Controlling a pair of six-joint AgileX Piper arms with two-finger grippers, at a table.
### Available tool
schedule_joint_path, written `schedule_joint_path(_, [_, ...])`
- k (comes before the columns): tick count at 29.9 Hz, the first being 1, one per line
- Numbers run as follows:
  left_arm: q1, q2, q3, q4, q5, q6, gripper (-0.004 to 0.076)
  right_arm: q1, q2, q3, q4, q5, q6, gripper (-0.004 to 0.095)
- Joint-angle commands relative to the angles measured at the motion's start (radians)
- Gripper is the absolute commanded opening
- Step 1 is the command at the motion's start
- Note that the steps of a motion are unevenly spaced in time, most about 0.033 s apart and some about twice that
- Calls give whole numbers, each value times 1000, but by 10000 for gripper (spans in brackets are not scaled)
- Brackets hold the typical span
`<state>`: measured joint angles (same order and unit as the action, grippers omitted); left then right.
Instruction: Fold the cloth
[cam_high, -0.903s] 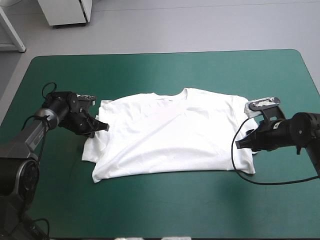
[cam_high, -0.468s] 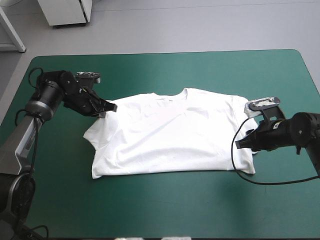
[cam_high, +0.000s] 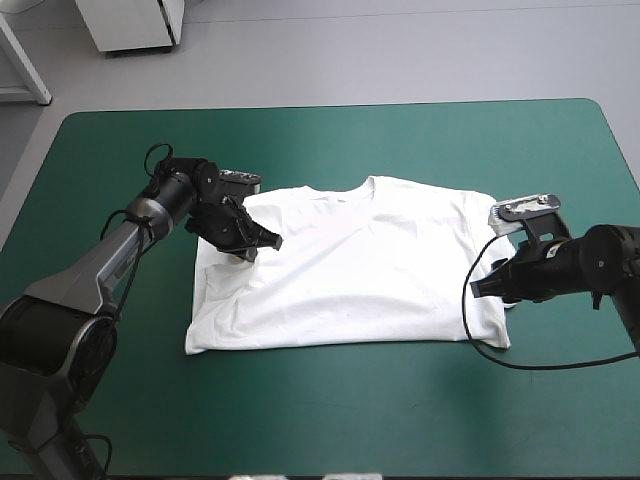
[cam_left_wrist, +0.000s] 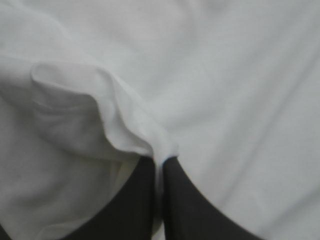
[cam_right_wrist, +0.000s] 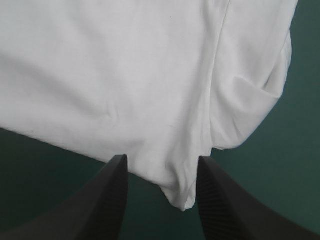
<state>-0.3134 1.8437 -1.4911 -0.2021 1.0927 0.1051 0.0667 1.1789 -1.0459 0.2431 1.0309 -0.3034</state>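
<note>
The white T-shirt (cam_high: 370, 270) lies spread flat in the middle of the table, collar toward the far edge. My left gripper (cam_high: 268, 243) is over the shirt's left part, shut on a pinched fold of the left sleeve (cam_left_wrist: 90, 115). In the left wrist view its black fingers meet in one arch (cam_left_wrist: 161, 161) with white cloth (cam_left_wrist: 225, 75) all around. My right gripper (cam_high: 482, 288) hovers above the shirt's right edge. It stands open (cam_right_wrist: 161, 164), and the shirt's right lower corner (cam_right_wrist: 182, 197) lies on the table below its fingers.
Teal-green cover (cam_high: 330, 410) shows on every side of the shirt, widest toward the near edge and the far corners. The shirt's left side edge (cam_high: 195, 300) now runs nearly straight from shoulder to hem.
My left gripper has swung from the shirt's left side rightward over the shirt, drawing the left sleeve in over the body. The right arm has stayed where it was.
</note>
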Motion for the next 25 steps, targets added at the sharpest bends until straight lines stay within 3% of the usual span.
schedule_joint_path(1, [-5,-17,-29,-8,-32,-4,-9,1,-19,-34,15,-27,-5,414])
schedule_joint_path(7, [-5,6,-33,19,-37,21,-9,1,-19,-34,14,-27,-5,414])
schedule_joint_path(13, [-5,-42,-87,82,36,15,3,1,-19,-34,0,-29,-5,414])
schedule_joint_path(16, [-5,-55,-128,89,107,15,95,1,-19,-36,-22,-37,-5,415])
schedule_joint_path(22, [-7,-118,-184,74,146,15,370,1,-9,-93,-125,-58,45,415])
schedule_joint_path(25, [-7,-169,-216,53,156,15,440,1,39,-132,-198,-65,79,417])
